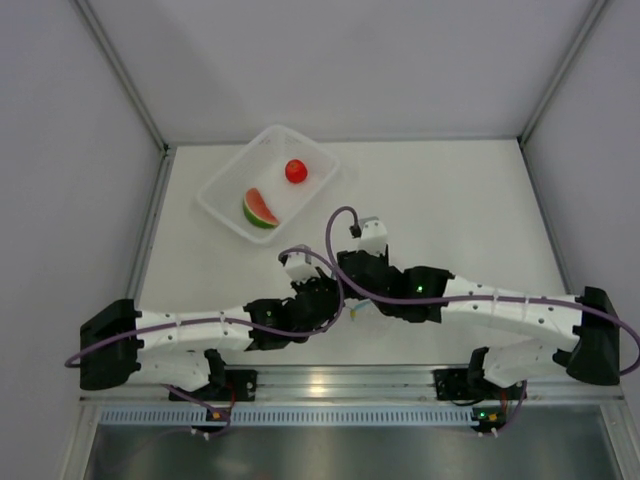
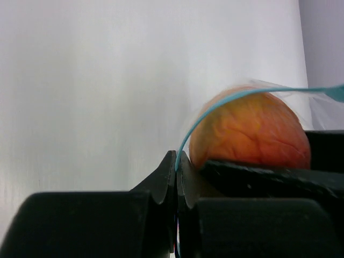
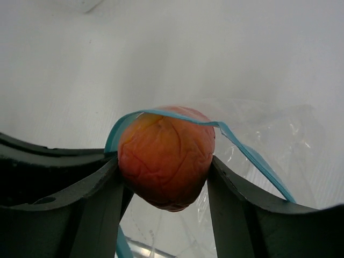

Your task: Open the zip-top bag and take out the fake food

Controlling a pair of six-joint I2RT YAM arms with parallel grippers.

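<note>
Wedge [image 1: 260, 209], red ball [image 1: 296, 171] lie in basket [image 1: 235, 160]; left arm [image 1: 190, 330] meets right arm [image 1: 500, 305], jaws indistinct.

Left claw [image 2: 176, 158] and right claw [image 3: 165, 161] block the middle, basket [image 1: 270, 150] the far left; rightward lies open.

I can read no writing, label, brand, number or sign in any of my three camera views. The zip-top bag [image 3: 279, 134] and the arms [image 1: 190, 330] show me no legible marking.

Top cam overhead, wrist cams close, sharing fruit [image 3: 164, 161]
</note>
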